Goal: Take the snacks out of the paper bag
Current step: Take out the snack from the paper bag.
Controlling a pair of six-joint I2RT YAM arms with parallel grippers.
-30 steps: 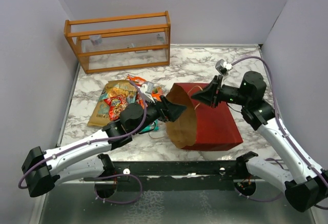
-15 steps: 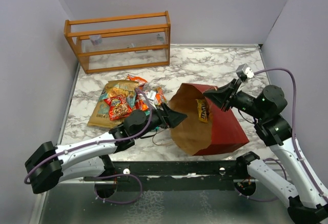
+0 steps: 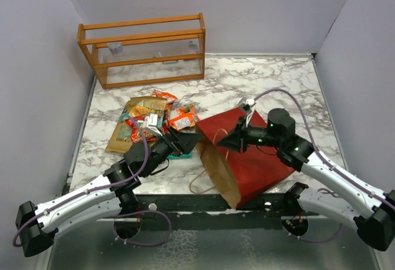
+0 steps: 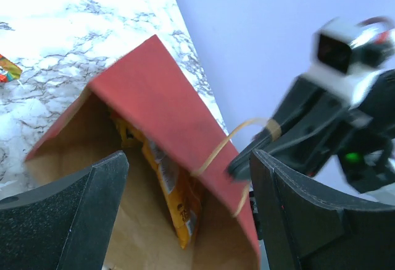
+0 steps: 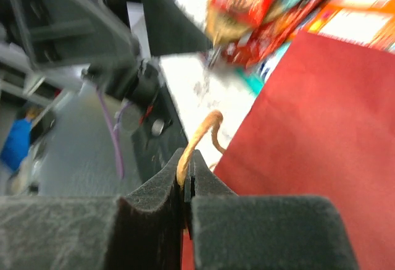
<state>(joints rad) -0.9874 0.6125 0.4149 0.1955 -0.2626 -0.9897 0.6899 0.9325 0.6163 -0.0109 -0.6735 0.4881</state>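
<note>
Dark red paper bag (image 3: 253,165) lies on its side on the marble table (image 3: 271,75), its brown mouth turned toward the near left. Half a second ago the mouth gaped wide and a yellow packet showed in it from above. Now the opening has narrowed and the bag has swung round, so that packet (image 4: 176,193) shows only in the left wrist view, inside the bag under its red upper side. The right gripper (image 3: 231,146) has come in from the bag's far rim to its near-left top edge, and its fingers are pressed together on the bag's cord handle (image 5: 196,135). The left gripper (image 3: 192,139) has drawn back a little and stands just outside the mouth, jaws spread wide with nothing between them. The other snacks (image 3: 145,122) lie heaped left of the bag, in front of the wooden rack (image 3: 142,37).
</note>
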